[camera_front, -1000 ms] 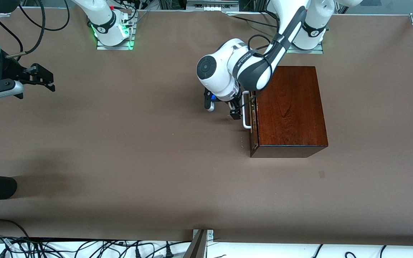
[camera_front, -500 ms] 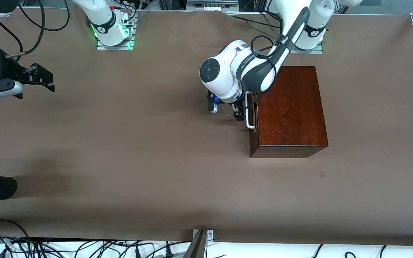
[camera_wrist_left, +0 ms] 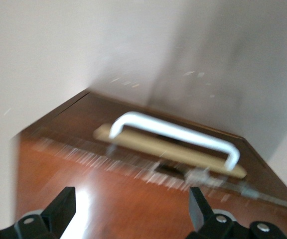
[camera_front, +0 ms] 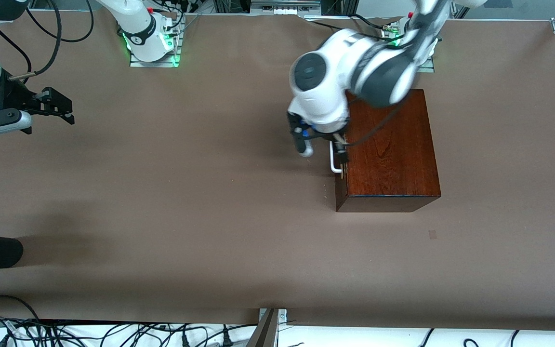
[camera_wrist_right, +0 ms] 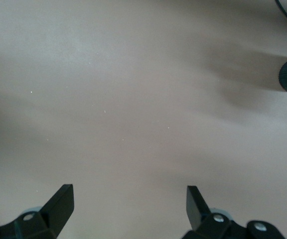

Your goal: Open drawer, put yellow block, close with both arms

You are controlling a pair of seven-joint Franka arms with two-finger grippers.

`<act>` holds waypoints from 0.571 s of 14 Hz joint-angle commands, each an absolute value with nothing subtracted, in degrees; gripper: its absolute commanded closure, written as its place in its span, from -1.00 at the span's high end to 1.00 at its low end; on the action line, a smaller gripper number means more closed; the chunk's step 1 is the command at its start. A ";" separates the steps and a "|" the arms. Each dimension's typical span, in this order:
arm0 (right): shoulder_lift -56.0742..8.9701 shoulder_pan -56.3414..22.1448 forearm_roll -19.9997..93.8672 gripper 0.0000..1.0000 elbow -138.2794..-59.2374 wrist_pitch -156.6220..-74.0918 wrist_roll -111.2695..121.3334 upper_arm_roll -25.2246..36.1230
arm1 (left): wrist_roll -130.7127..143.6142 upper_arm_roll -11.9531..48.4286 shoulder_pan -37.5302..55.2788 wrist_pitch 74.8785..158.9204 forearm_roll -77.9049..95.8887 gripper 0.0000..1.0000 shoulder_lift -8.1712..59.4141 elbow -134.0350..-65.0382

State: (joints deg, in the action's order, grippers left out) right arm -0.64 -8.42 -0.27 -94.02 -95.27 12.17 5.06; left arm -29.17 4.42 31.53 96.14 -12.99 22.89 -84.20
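Drawer (camera_front: pixel 339 166) shut in the glossy dark-wood box (camera_front: pixel 388 144) at the worktop's (camera_front: pixel 210 193) left-arm end, white bar handle (camera_front: pixel 334 159) on the face turned toward 9 o'clock in the front view. Left pincer (camera_front: pixel 323 147) above that handle, fingers spread wide, nothing held. Right pincer (camera_front: pixel 58 108) waiting at the right-arm end, likewise wide and empty. Yellow block nowhere in sight. Box likely heavy, rigid, slippery on its lacquer; the stiff bar looks the one sound place to grip.

Probably a robotics lab, bolted arm bases (camera_front: pixel 151 41), loose cables (camera_front: pixel 113 332), covered table (camera_front: pixel 186 202)
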 commanded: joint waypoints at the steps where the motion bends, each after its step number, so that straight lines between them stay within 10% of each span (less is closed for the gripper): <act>1: -1.06 -8.35 -0.44 1.00 -92.81 -94.92 11.60 5.10 | -27.51 5.01 22.18 94.66 -8.36 1.00 18.65 -83.06; 8: -1.05 -8.53 -0.44 1.00 -92.72 -95.01 11.60 5.01 | -14.96 3.88 7.31 86.57 -1.23 1.00 11.53 -80.32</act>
State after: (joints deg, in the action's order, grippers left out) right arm -0.65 -8.43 -0.27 -93.85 -95.32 12.17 5.04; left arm -18.94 3.92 9.46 88.10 -2.99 14.29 -79.73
